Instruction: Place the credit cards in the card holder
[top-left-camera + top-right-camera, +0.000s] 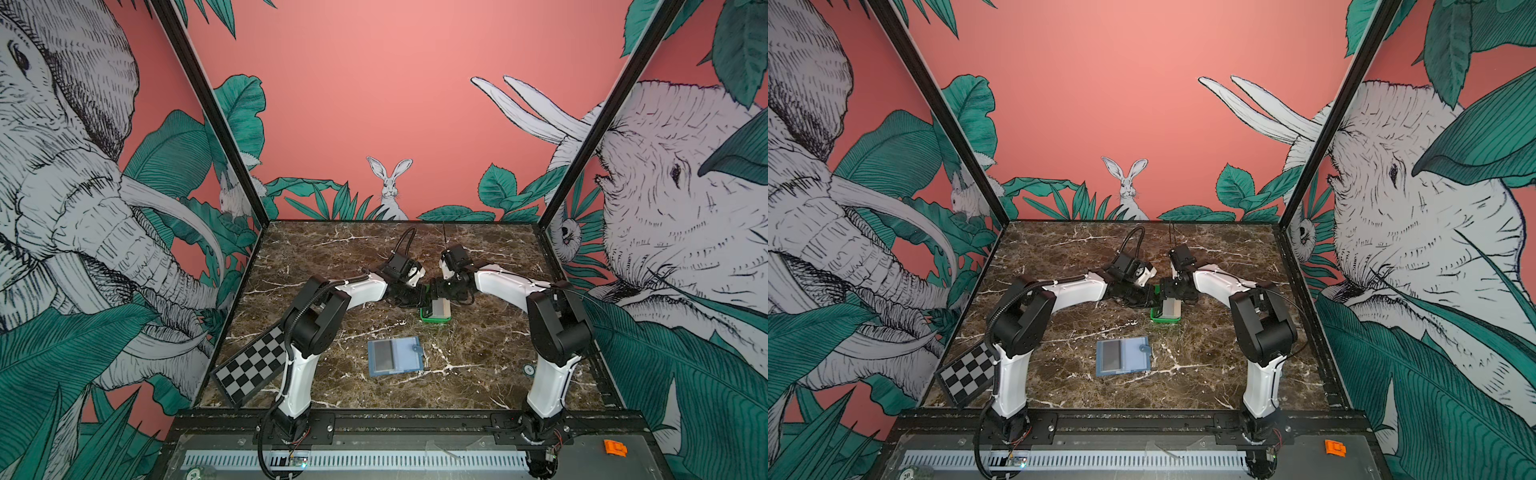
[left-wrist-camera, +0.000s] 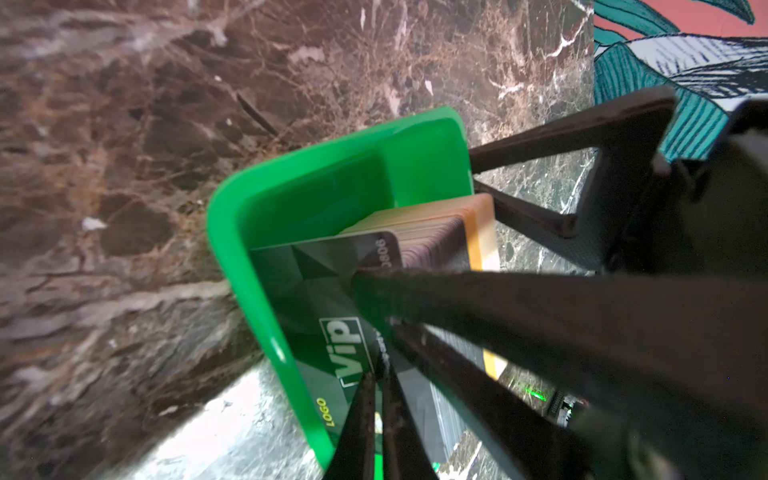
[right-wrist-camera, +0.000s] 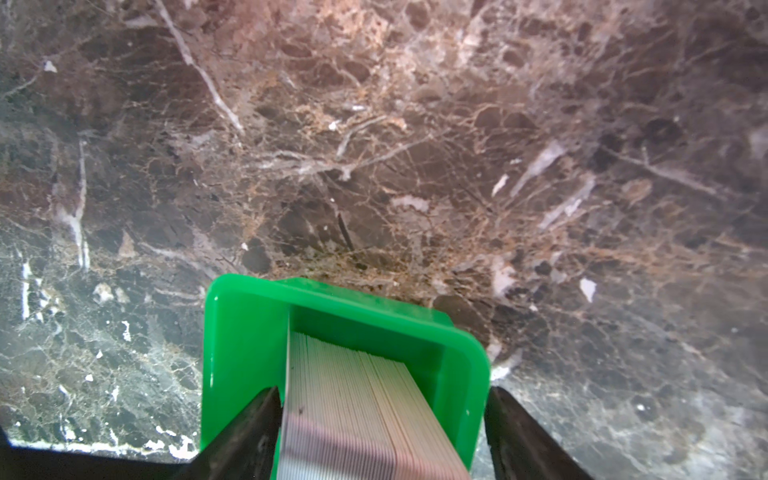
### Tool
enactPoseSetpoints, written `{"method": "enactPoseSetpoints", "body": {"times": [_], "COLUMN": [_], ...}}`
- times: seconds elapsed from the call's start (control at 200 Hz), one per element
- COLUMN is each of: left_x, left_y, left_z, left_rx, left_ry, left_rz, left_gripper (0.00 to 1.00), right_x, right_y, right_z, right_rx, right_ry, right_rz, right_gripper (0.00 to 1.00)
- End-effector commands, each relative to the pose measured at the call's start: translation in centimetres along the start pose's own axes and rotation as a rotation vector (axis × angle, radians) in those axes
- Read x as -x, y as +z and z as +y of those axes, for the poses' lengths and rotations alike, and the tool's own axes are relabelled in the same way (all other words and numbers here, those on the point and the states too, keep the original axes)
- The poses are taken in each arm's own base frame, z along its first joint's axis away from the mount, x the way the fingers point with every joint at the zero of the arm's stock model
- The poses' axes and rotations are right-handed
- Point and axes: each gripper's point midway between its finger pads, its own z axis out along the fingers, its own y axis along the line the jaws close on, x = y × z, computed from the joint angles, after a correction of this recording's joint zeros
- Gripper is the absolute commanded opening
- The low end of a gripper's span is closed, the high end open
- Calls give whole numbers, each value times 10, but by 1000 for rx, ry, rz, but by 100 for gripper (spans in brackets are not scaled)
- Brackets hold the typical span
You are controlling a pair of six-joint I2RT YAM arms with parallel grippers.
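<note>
The slate-blue card holder point(image 1: 401, 358) point(image 1: 1128, 358) lies open and flat on the marble near the front, a grey rectangle on its left half. Behind it a green tray point(image 1: 434, 319) point(image 2: 257, 208) point(image 3: 465, 353) holds a stack of credit cards point(image 1: 441, 308) point(image 2: 419, 232) point(image 3: 353, 407) standing on edge. My left gripper point(image 2: 376, 374) is shut and empty, its tips at the face of the outermost black "VIP" card point(image 2: 316, 299), which still sits in the tray. My right gripper point(image 3: 384, 390) is open, straddling the stack and the tray's wall from the far side.
A black-and-white checkerboard point(image 1: 249, 365) leans at the front left corner. A small round disc point(image 1: 528, 369) lies on the marble by the right arm's base, and an orange piece point(image 1: 615, 448) rests on the front ledge. Both arms meet above the tray.
</note>
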Motion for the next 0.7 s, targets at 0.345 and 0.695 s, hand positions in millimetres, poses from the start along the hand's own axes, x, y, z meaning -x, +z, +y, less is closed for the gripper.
{"method": "enactPoseSetpoints", "body": {"times": [0.345, 0.695], "left_x": [-6, -16], "left_y": [6, 11], "left_z": [4, -16], "left_rx": [17, -12], "left_ry": [-15, 14], "left_rz": [28, 51], "left_gripper": [12, 12], "right_x": [5, 4], "right_y": [-25, -6], "right_z": [-5, 11], "right_rx": [-14, 84], "right_ry": [-4, 7], "right_rz": [-33, 16], "right_gripper": [75, 74]}}
